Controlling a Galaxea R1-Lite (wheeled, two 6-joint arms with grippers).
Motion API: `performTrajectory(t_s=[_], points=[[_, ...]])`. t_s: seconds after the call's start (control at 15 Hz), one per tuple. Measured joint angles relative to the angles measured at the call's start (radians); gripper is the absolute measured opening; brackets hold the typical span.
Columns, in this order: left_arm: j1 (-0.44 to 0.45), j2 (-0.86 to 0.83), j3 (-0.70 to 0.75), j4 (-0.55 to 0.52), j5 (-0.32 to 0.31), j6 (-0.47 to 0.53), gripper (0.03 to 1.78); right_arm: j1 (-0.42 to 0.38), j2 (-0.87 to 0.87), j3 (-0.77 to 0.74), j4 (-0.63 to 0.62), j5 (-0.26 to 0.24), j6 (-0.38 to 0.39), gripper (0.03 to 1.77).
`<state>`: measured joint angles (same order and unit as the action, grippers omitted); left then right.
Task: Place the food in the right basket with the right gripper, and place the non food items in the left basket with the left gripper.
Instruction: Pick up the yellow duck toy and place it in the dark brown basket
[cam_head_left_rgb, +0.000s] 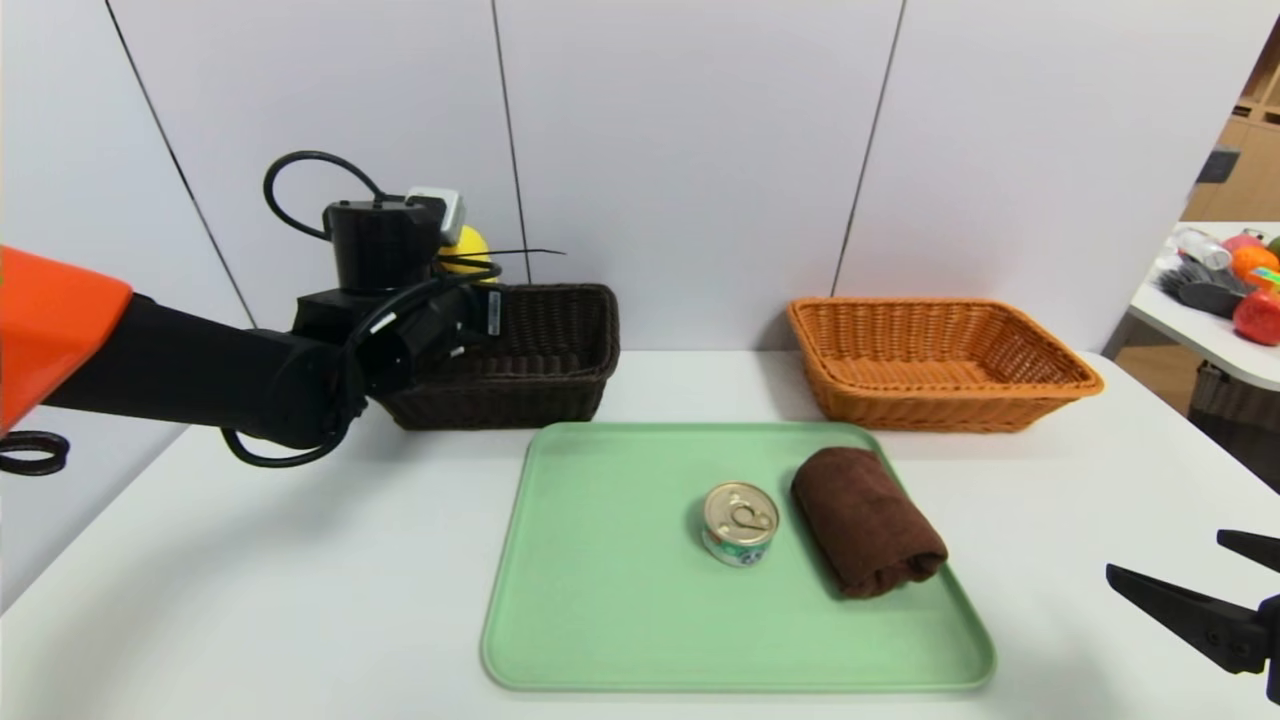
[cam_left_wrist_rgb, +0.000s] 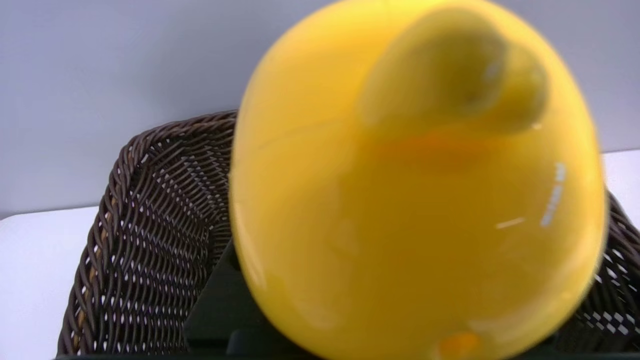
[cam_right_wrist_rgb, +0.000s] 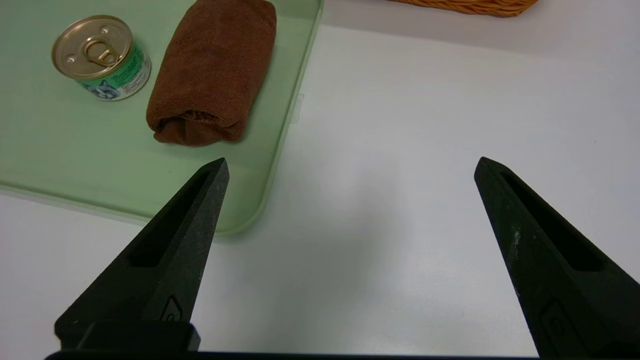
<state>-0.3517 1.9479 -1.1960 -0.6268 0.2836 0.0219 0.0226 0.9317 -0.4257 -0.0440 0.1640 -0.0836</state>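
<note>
You've got your left gripper (cam_head_left_rgb: 472, 303) up at ten to eleven o'clock from the tray's centre, over the dark brown basket (cam_head_left_rgb: 545, 393). Its jaws are partway apart, closed on the yellow toy (cam_left_wrist_rgb: 415, 200), and what a toy: glossy, rounded, a beak-like bulge on its face and a small orange spot. Coming down to your green tray (cam_head_left_rgb: 600, 600), there's the tin can (cam_head_left_rgb: 740, 522), upright near the middle, gold pull-tab lid, green-and-white label. Just beside it, at three o'clock, lies the rolled brown towel (cam_head_left_rgb: 868, 522), slanting. Beyond, at one to two o'clock from the tray's centre, sits the orange-tan basket (cam_head_left_rgb: 950, 395). Out at three o'clock, your right gripper (cam_right_wrist_rgb: 352, 158) hangs wide open with nothing between its fingers. It's all on a smooth white table (cam_head_left_rgb: 300, 590) against pale panelled walls (cam_head_left_rgb: 680, 150); at two o'clock, a side table (cam_head_left_rgb: 1200, 330) carries colourful bits.
</note>
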Motion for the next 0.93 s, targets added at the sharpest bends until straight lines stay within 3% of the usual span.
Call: performTrajectory(t_s=[0.73, 0.93], points=[[0.051, 0.163, -0.263, 0.287, -0.021, -0.072, 0.78, 0.0, -0.003, -0.002, 0.003, 0.0, 0.0, 1.7], [0.053, 0.191, -0.286, 0.312, -0.022, -0.072, 0.78, 0.0, -0.002, -0.002, 0.002, 0.0, 0.0, 1.7]])
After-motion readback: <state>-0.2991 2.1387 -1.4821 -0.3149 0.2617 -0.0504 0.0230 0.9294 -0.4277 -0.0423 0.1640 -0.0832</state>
